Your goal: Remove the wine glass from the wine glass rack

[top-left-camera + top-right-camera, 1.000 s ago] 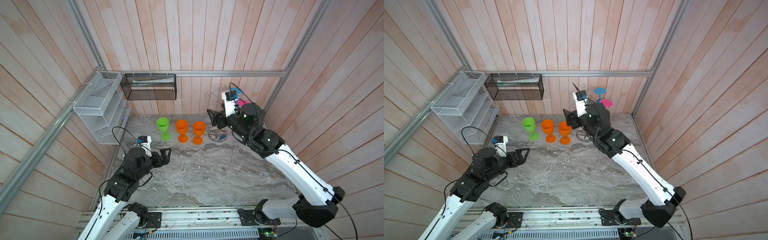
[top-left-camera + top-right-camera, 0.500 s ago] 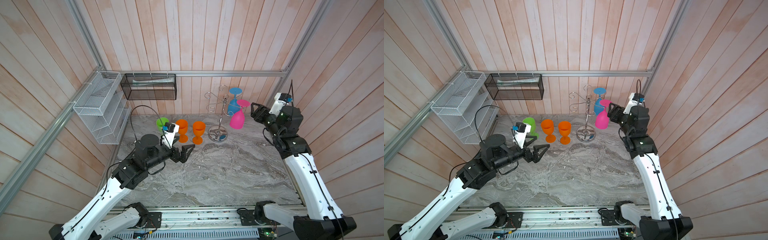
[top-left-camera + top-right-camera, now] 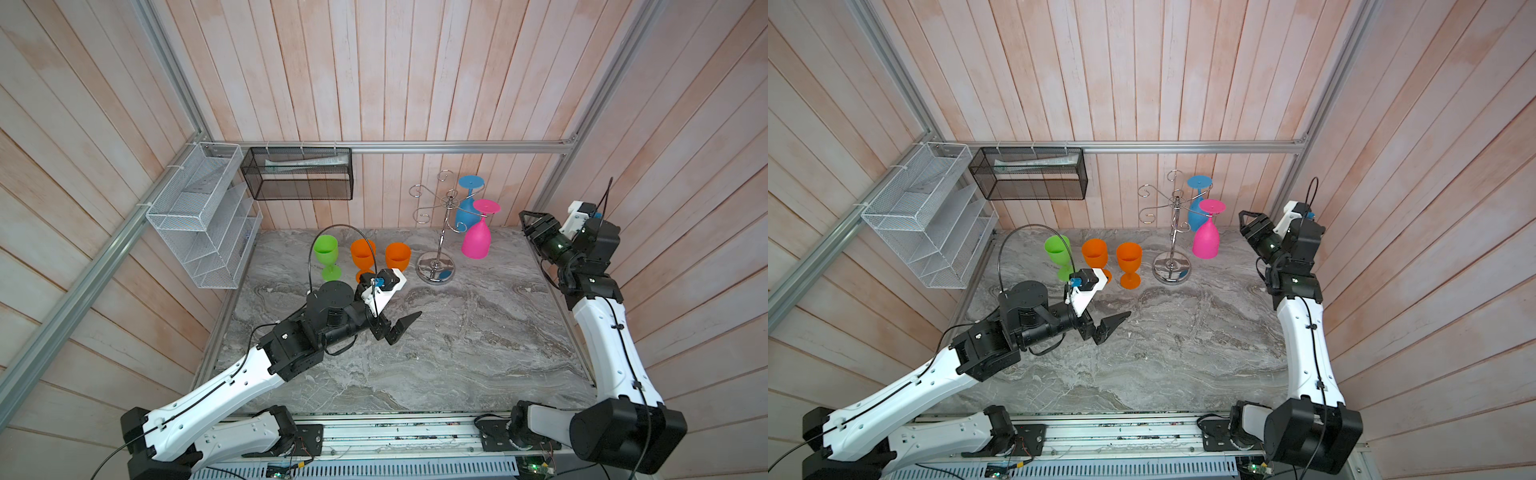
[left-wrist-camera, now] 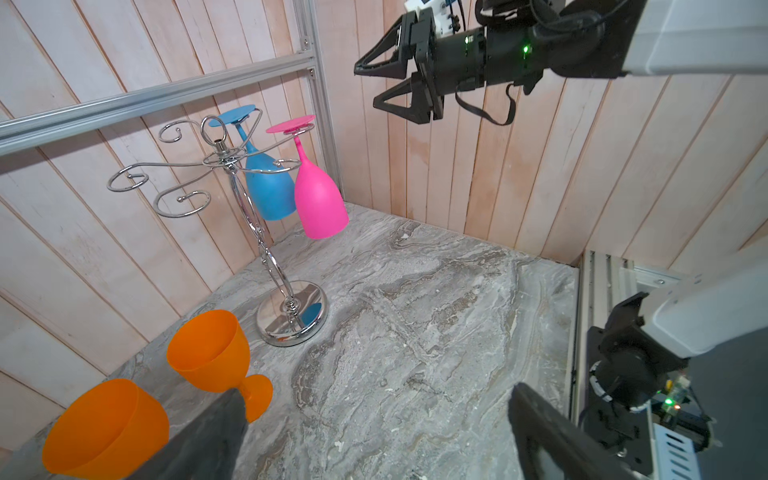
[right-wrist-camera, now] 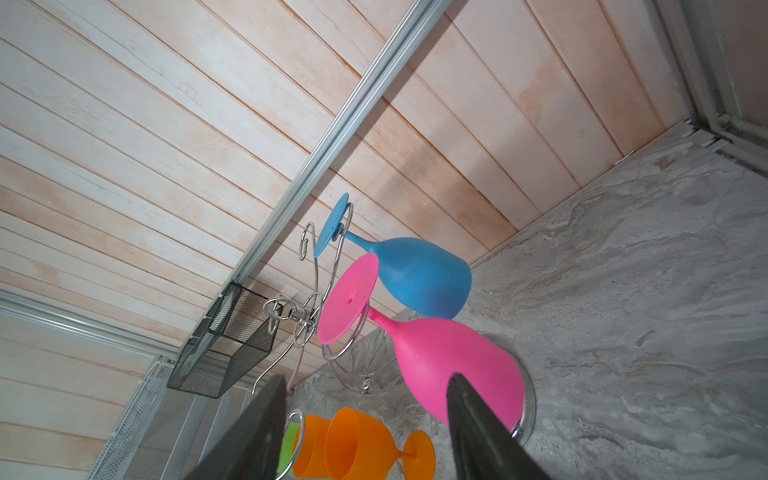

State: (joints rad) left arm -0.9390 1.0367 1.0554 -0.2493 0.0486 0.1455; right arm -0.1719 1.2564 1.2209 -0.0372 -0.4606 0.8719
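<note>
Two wine glasses are hung upside down on the wine glass rack, at 1 o'clock on the desk: a pink wine glass at the rack's 3 o'clock and a blue wine glass just beside it, at its 11 o'clock. The right pincer is held at 3 o'clock of the pink wine glass, apart from it, jaws moderately parted, nothing gripped. The left pincer is spread wide and empty above the desk at the rack's 7 o'clock. Two orange glasses and a green glass are lined up upright at the rack's 9 o'clock. A black mesh basket and a white mesh basket are mounted on the walls beyond them.
</note>
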